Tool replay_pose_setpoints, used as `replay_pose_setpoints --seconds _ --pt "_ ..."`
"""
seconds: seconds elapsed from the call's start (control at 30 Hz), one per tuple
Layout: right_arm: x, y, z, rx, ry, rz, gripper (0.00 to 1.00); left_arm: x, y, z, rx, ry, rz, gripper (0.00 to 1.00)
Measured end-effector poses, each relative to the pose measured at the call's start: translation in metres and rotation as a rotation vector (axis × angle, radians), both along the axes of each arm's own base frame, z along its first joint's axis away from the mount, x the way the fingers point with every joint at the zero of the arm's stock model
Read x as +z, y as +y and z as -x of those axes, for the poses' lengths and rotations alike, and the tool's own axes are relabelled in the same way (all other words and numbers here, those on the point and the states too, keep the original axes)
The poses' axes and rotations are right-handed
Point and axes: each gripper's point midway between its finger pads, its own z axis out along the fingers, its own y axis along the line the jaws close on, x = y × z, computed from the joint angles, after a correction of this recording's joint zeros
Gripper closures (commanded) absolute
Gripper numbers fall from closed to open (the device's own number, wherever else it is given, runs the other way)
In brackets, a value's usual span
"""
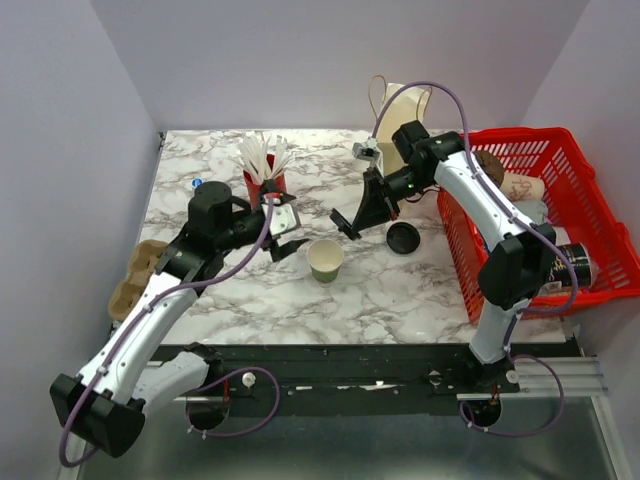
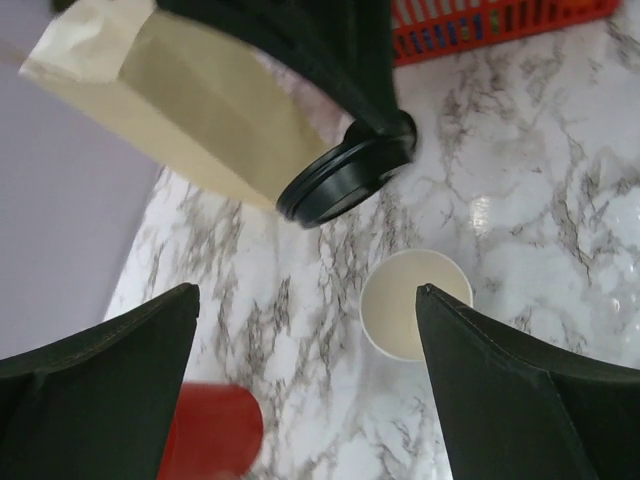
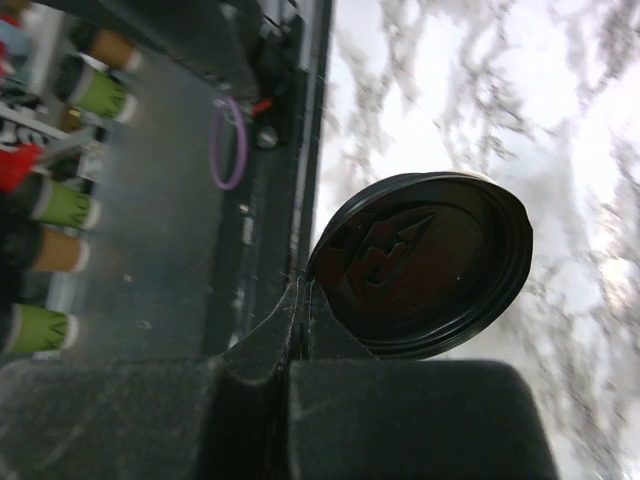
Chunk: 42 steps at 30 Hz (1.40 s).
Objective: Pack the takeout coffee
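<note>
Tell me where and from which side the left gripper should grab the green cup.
Grip the green cup by its side wall below the rim, coming level from its left, where the left gripper hovers open. It stands upright and uncovered; a side hold should leave the mouth free for the lid in the right gripper.

The cup (image 1: 325, 260) stands on the tabletop (image 1: 400, 295) in the middle of the frame. The lid (image 3: 425, 265) hangs just up and right of it, in the right pincer (image 3: 300, 310). A flat disc (image 1: 403, 237) lies further right. The cup of sticks (image 1: 266, 180) stands upper left, the basket (image 1: 520, 133) far right, the paper bag (image 1: 398, 105) at the top.
</note>
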Motion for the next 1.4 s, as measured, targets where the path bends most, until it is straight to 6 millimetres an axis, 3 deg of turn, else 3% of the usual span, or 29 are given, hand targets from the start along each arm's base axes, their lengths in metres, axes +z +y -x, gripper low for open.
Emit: replay_pose_setpoints --seconds 0.13,0.23,0.4,0.57,0.83,1.4 --pt "0.011 0.013 0.006 0.017 0.14 -0.091 0.99 -0.003 0.031 -0.003 0.235 0.124 0.1 0.01" --pt "0.004 0.023 0.007 0.035 0.224 -0.111 0.99 -0.015 0.037 -0.003 0.315 0.222 0.141 0.02" --pt "-0.012 0.042 0.024 0.072 0.33 -0.106 0.99 -0.036 0.038 -0.003 0.367 0.332 0.156 0.02" --pt "-0.043 0.049 0.033 -0.036 0.392 -0.026 0.99 -0.049 0.039 -0.002 0.383 0.369 0.152 0.02" --pt "-0.025 0.065 0.0 -0.235 0.336 -0.123 0.99 -0.059 0.039 -0.003 0.395 0.39 0.165 0.02" --pt "-0.042 0.066 0.008 -0.229 0.454 -0.177 0.98 -0.074 0.035 -0.011 0.425 0.45 0.2 0.02"
